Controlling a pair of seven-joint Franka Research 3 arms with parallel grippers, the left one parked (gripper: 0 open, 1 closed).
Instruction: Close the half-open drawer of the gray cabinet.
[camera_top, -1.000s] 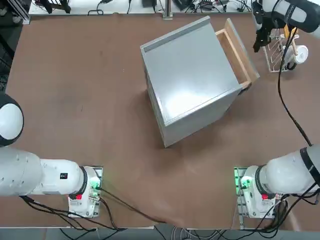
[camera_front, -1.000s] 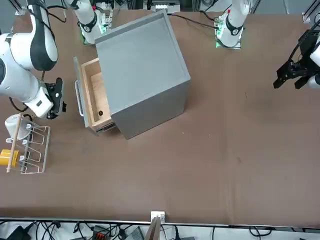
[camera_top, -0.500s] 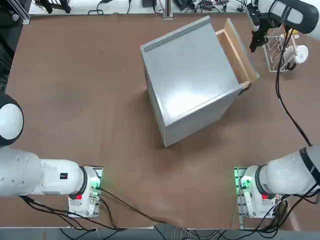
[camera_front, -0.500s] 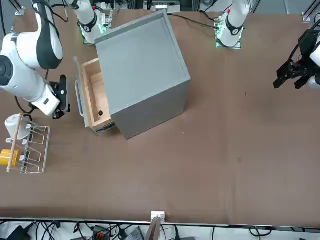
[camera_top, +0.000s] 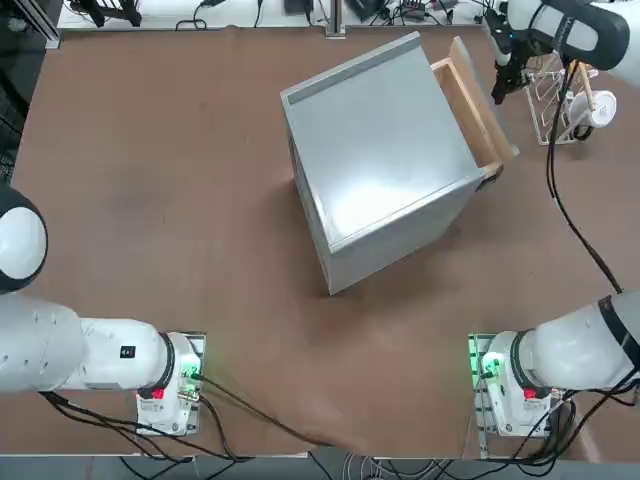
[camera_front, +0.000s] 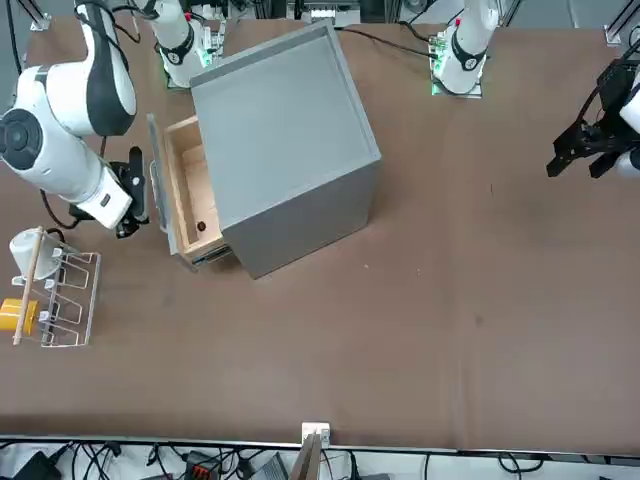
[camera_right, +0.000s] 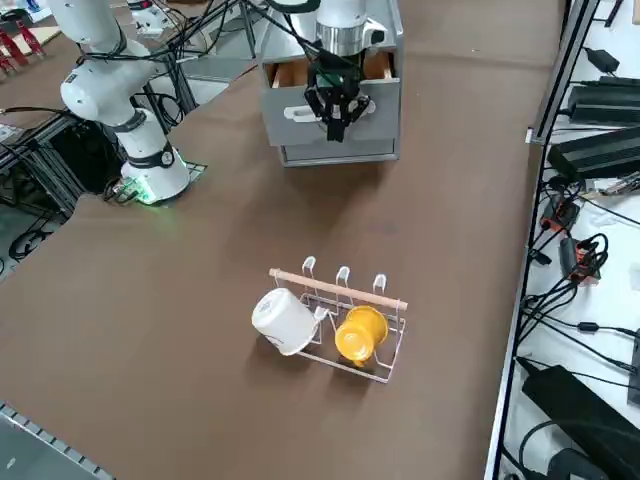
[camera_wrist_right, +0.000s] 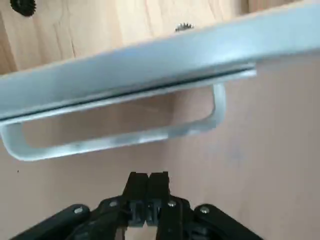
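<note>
Gray cabinet: biggest thing in view, upper middle of the top view, turned at a slant on the brown table.
Drawer: tan wood, standing part-way out of the cabinet's side at the upper right of the top view; in the front view it opens toward the frame's left.
Drawer front and handle: a flat panel whose long axis runs along the cabinet's side; a metal bar handle runs the same way.
Wire rack: lower middle of the right side view, holding a white mug and a yellow one — well apart from the drawer, not part of the job.
Right gripper: fingers pressed together, holding nothing, just outside the drawer front at upper right of the top view.
Key relation: the drawer front lies straight ahead of the fingertips, near but not seen touching — a push square to that panel, toward the cabinet, should slide it shut.
</note>
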